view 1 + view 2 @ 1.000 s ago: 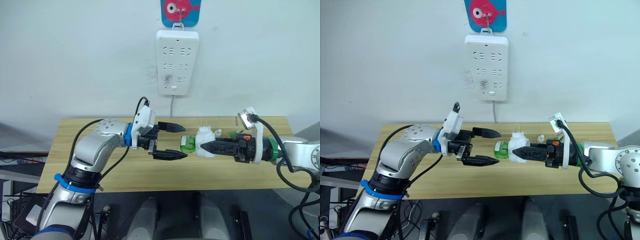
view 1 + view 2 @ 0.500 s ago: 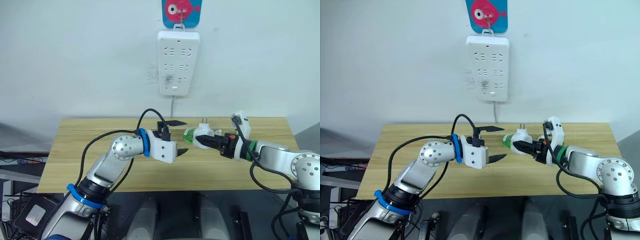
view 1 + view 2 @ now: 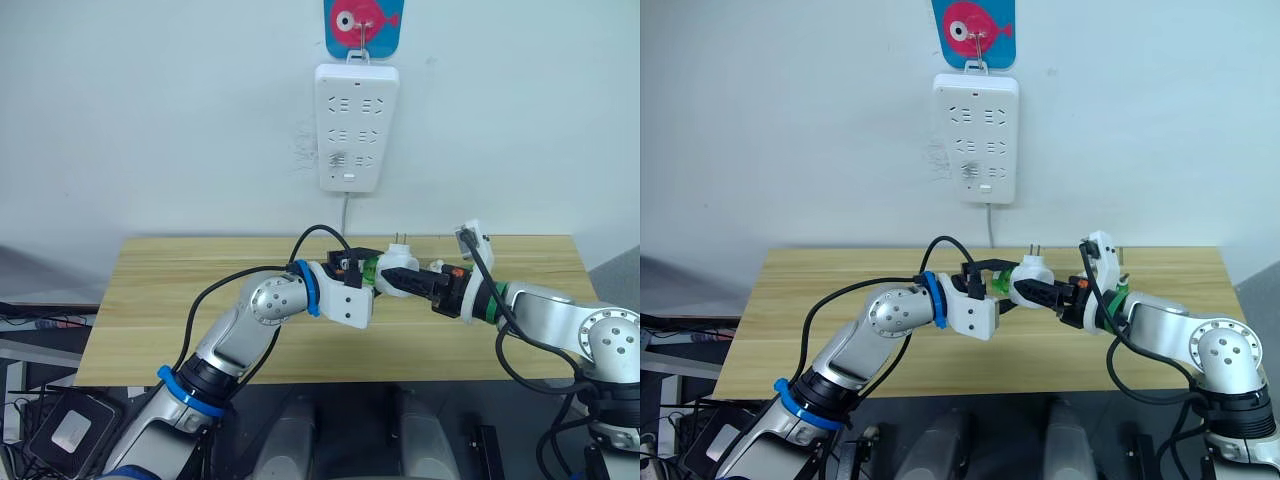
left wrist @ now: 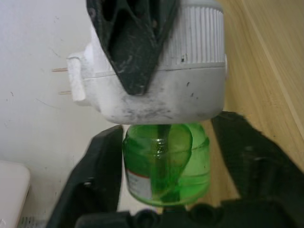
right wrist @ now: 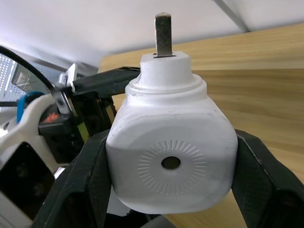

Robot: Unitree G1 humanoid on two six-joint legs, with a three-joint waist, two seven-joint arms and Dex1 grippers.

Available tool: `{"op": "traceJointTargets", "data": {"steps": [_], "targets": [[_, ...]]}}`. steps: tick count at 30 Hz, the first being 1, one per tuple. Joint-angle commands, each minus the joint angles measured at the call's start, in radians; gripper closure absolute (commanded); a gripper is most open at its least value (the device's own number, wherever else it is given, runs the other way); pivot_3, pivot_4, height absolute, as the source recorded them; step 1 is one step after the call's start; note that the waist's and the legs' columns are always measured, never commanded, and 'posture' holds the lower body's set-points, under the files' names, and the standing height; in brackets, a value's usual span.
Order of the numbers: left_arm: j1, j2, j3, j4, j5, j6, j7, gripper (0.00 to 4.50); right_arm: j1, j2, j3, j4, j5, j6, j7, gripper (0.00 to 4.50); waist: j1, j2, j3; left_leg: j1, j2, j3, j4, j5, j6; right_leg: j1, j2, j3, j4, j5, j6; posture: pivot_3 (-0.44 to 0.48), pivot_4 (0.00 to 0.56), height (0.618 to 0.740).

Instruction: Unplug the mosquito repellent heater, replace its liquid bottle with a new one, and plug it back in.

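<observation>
While the right hand (image 5: 168, 190) clamps the heater (image 5: 172, 142) above the desk (image 3: 150, 300), the left hand (image 4: 166, 190) straddles the green bottle (image 4: 166, 164) — fingers apart, one touching. Risk: an off-axis twist could jam the thread or slip the bottle — spilling liquid.

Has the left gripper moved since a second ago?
Yes. The left gripper has moved toward the robot's right along the table, and now straddles the green bottle.

The heater (image 3: 397, 279) sits between the right gripper's (image 3: 393, 283) fingers, its bottle (image 4: 166, 161) between the left gripper's (image 4: 166, 190) fingers, above the table (image 3: 180, 300).
</observation>
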State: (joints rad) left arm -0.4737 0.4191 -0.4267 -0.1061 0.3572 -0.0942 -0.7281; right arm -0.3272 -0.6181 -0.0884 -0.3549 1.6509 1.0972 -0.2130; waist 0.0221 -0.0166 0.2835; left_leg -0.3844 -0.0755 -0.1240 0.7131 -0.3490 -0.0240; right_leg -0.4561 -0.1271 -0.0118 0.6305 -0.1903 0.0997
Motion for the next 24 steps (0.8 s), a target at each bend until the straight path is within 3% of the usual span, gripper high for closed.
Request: {"op": "traceJointTargets", "data": {"steps": [1,4,8,9,11,19,24], "targets": [[0.003,-0.007,-0.007,-0.012,0.017,0.007,0.013,2.25,-0.001,-0.013,0.004,-0.054,0.057,-0.020,0.014,1.51,0.000,0.000,0.000,0.000,0.000,0.000,0.000,0.000,0.000,0.000,0.000,0.000,0.000,0.000,0.000,0.054,0.241,0.740],[0.002,-0.009,-0.005,-0.010,0.019,0.006,0.013,2.25,-0.011,-0.020,0.008,-0.063,0.055,-0.022,0.041,1.51,0.000,0.000,0.000,0.000,0.000,0.000,0.000,0.000,0.000,0.000,0.000,0.000,0.000,0.000,0.000,0.054,0.241,0.740],[-0.004,-0.022,-0.001,0.000,0.013,0.012,0.017,2.25,-0.023,-0.016,0.007,-0.096,0.006,-0.050,0.092,0.13,0.000,0.000,0.000,0.000,0.000,0.000,0.000,0.000,0.000,0.000,0.000,0.000,0.000,0.000,0.000,0.053,0.242,0.740],[-0.003,-0.026,0.003,0.003,0.007,0.017,0.020,2.25,-0.023,-0.019,0.008,-0.110,-0.029,-0.058,0.110,0.00,0.000,0.000,0.000,0.000,0.000,0.000,0.000,0.000,0.000,0.000,0.000,0.000,0.000,0.000,0.000,0.052,0.242,0.740],[0.004,-0.047,0.022,0.010,-0.020,0.041,0.032,2.25,-0.013,-0.027,0.013,-0.141,-0.106,-0.073,0.150,0.00,0.000,0.000,0.000,0.000,0.000,0.000,0.000,0.000,0.000,0.000,0.000,0.000,0.000,0.000,0.000,0.052,0.242,0.740],[0.077,-0.254,0.193,-0.022,-0.321,0.260,0.098,2.25,0.044,0.042,0.053,-0.257,-0.430,-0.228,0.230,0.00,-0.001,0.000,-0.004,0.000,0.000,0.000,0.000,0.000,0.000,0.000,0.000,0.000,0.001,0.000,0.000,0.048,0.237,0.740],[0.084,-0.304,0.218,-0.065,-0.387,0.340,0.137,2.25,0.025,0.124,0.085,-0.263,-0.559,-0.288,0.227,0.00,-0.001,0.000,-0.013,0.001,0.000,0.000,0.001,0.000,0.000,0.000,0.000,0.000,0.001,0.000,0.000,0.042,0.230,0.740]]}}
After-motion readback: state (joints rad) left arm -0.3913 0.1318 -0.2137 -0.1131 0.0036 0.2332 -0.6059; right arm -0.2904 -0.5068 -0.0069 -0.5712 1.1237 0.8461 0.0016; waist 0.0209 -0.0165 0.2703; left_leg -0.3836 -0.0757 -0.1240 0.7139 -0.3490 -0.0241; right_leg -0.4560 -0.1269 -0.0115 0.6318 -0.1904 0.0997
